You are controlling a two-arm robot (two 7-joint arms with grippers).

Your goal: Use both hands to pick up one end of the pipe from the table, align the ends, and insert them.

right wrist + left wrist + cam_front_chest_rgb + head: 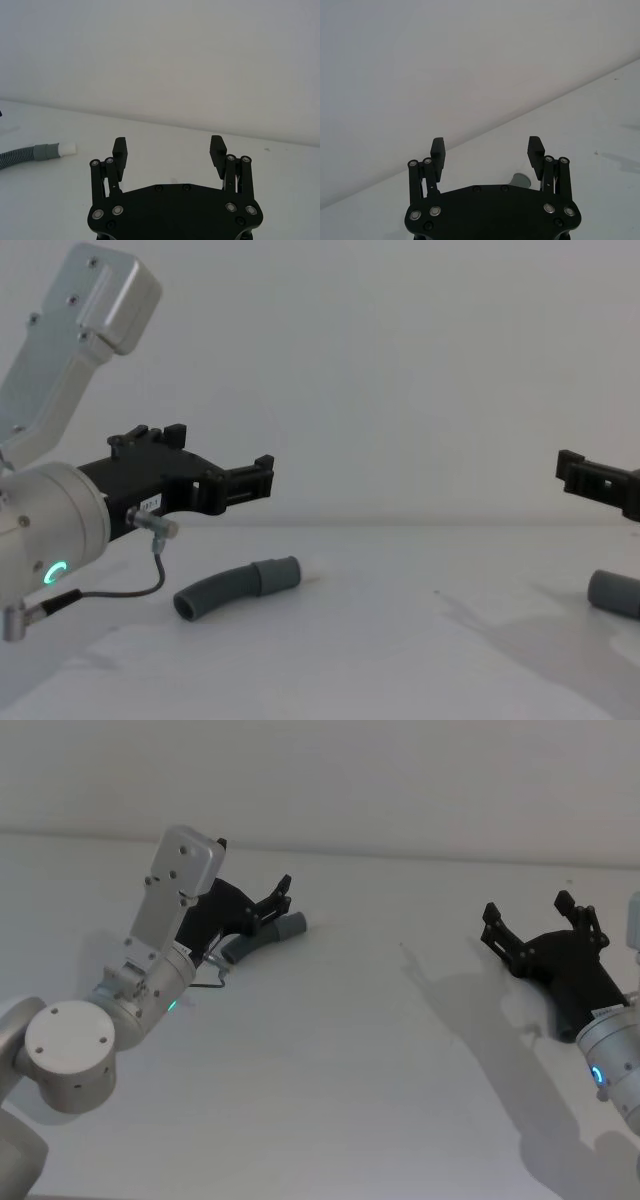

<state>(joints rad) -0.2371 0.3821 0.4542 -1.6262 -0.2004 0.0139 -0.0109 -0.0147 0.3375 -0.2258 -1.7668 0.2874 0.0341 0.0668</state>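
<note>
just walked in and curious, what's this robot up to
Nothing is gripped yet. The left gripper hangs open just above the white-tipped pipe piece, which lies on the table. The right gripper hovers open over the other pipe piece, lying towards the table's right side.

dim, even grey light; soft shadows stretch left across table [330,1110], source perhaps right.
</note>
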